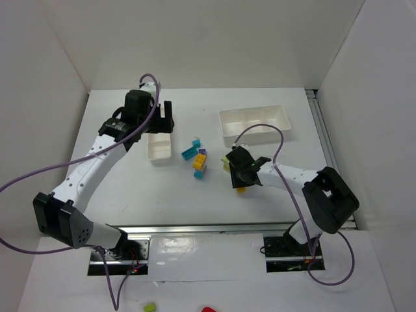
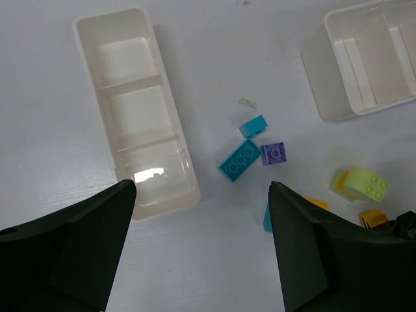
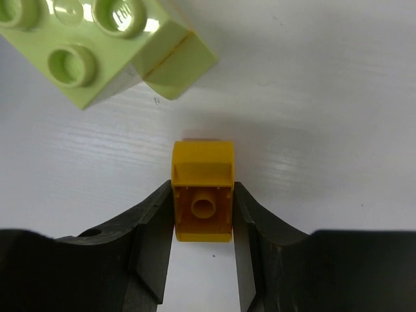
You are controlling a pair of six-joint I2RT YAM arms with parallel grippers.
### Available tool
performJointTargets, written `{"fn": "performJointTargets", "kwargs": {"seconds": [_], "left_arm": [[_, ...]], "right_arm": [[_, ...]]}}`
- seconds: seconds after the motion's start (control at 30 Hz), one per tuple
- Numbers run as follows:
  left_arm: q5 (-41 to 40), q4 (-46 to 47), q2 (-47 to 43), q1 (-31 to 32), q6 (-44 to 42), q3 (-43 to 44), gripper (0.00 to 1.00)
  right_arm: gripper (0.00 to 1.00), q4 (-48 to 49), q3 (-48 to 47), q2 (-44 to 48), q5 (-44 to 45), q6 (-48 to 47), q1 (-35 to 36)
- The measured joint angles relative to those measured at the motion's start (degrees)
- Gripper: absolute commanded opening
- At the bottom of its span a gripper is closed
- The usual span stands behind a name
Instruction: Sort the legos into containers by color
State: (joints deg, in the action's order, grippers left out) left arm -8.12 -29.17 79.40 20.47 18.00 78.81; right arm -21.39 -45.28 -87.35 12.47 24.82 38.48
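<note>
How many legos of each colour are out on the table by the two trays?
Teal legos: 3
Yellow-orange legos: 2, one held in the right gripper
Lime green legos: 2, joined together
Purple legos: 1
Total: 8

I read the yellow brick [image 3: 202, 170] as smooth, slightly glossy moulded plastic. The lime green brick [image 3: 97, 45] is shinier, with highlights on its studs. The right gripper [image 3: 203, 205] has matt black plastic jaws. The narrow tray [image 2: 127, 110] looks like thin glossy white plastic. The surface [image 3: 312, 130] is matt white, faintly grained.
</note>
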Motion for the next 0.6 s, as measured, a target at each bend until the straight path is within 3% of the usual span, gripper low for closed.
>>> {"fn": "performJointTargets", "kwargs": {"seconds": [0.1, 0.2, 0.33, 0.43, 0.6], "left_arm": [[0.0, -0.2, 0.7, 0.0, 0.0, 0.4, 0.92], [0.0, -0.5, 0.8, 0.0, 0.0, 0.5, 1.00], [0.1, -1.4, 0.8, 0.0, 0.1, 1.7, 1.00], [0.3, -1.8, 0.8, 0.0, 0.2, 2.7, 1.00], [2.4, -3.5, 0.8, 0.0, 0.7, 2.9, 0.99]], "right_arm": [[0.32, -2.5, -0.2, 2.3, 1.2, 0.4, 0.3], [0.32, -6.8, -2.0, 6.8, 3.2, 0.8, 0.4], [0.32, -9.2, -10.4, 10.7, 5.0, 0.0, -1.1], [0.32, -7.8, -19.2, 8.6, 5.6, -1.7, -4.2], [0.32, -5.6, -32.8, -3.5, 6.1, -5.1, -9.1]]}}
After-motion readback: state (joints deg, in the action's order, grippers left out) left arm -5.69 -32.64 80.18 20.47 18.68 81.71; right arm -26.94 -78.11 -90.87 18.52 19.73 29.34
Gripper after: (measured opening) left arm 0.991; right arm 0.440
